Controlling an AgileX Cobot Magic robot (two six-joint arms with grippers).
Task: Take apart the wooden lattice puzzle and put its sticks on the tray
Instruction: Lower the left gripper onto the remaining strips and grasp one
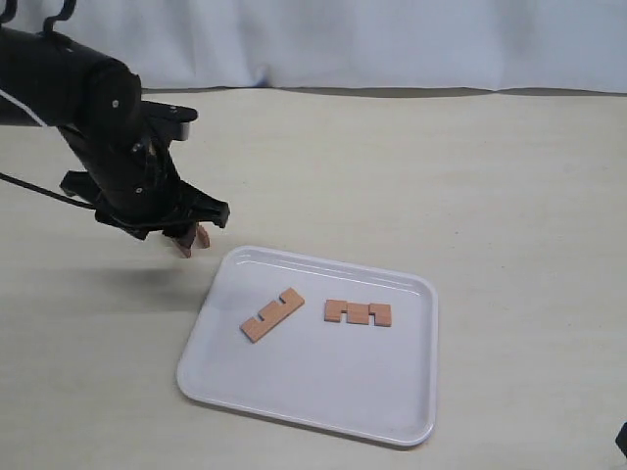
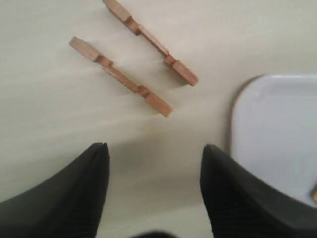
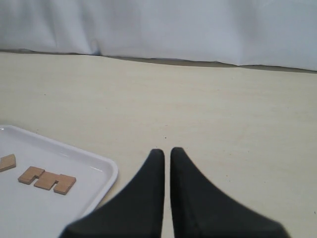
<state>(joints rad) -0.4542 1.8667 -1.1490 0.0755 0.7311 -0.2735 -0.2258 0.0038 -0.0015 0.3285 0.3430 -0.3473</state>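
Note:
The lattice puzzle is apart. Two reddish-brown notched sticks (image 2: 120, 75) (image 2: 151, 40) stand on edge, side by side, on the table just off the white tray's (image 2: 277, 129) corner. My left gripper (image 2: 156, 147) hovers open near them, with nothing between its fingers. In the exterior view it (image 1: 184, 227) covers most of that pair; only their ends (image 1: 194, 239) peek out. Two more sticks (image 1: 271, 314) (image 1: 358, 313) lie flat on the tray (image 1: 323, 387). My right gripper (image 3: 165, 150) is shut on nothing, high over the table beside the tray (image 3: 94, 184).
A beige tabletop (image 1: 470, 176) runs back to a white cloth backdrop (image 1: 392, 44). The left arm's black bulk (image 1: 88, 117) stands over the table's left side.

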